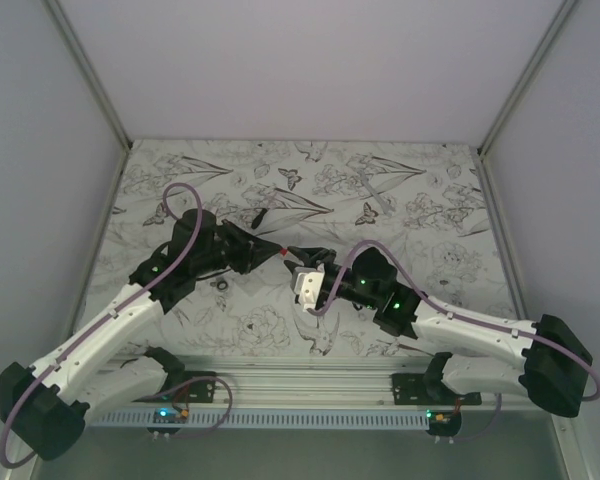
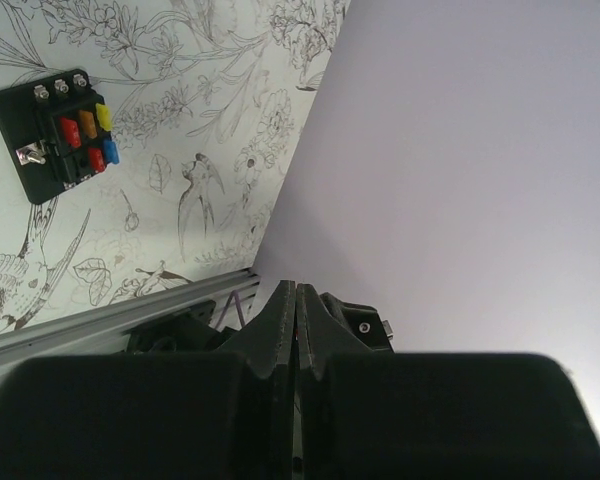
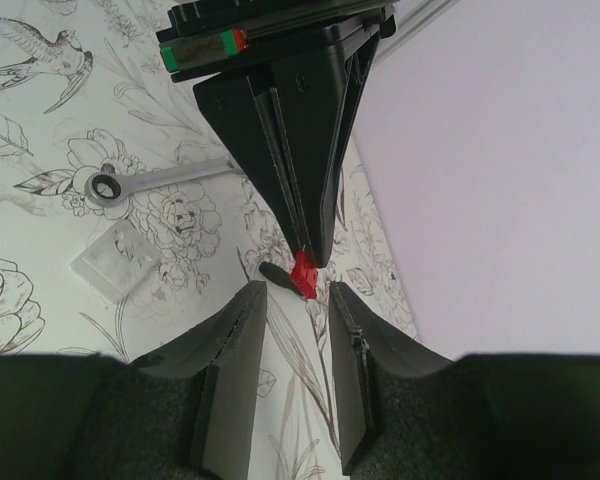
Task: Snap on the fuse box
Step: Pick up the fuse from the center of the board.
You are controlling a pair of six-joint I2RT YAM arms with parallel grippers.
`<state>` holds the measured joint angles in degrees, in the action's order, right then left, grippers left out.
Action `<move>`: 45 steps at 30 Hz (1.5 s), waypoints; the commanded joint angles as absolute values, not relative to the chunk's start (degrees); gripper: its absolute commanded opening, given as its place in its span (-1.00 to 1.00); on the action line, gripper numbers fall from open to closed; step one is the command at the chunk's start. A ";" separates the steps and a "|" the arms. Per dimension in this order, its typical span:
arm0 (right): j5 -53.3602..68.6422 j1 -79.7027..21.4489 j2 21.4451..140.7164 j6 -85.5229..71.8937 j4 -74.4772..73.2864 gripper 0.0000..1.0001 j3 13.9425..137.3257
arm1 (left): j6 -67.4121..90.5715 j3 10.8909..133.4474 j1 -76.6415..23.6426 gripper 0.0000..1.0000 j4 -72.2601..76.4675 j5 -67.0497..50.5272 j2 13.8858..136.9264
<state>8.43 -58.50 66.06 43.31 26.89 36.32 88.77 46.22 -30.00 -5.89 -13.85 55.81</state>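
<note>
You have one fuse box (image 2: 15,125) at ten o'clock, holding maybe five fuses (image 2: 87,122). Your left tool (image 3: 308,250) pinches one red fuse (image 3: 303,272); your right tool (image 3: 295,297) sits half-open.

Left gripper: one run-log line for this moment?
left gripper shut on red piece | right gripper open, empty | fuse box on table

No text, number, brand or sign can be read in any view. Any markings on the fuse box (image 2: 55,135) are too small to make out.
</note>
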 commanded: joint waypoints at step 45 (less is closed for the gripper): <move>3.19 -54.31 72.61 14.33 -13.44 -1.00 56.32 | 70.27 39.25 -30.15 -0.01 -17.95 3.12 46.44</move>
<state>5.32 -55.88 70.94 25.10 0.34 52.01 78.30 41.10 -30.04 -13.41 -2.09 47.68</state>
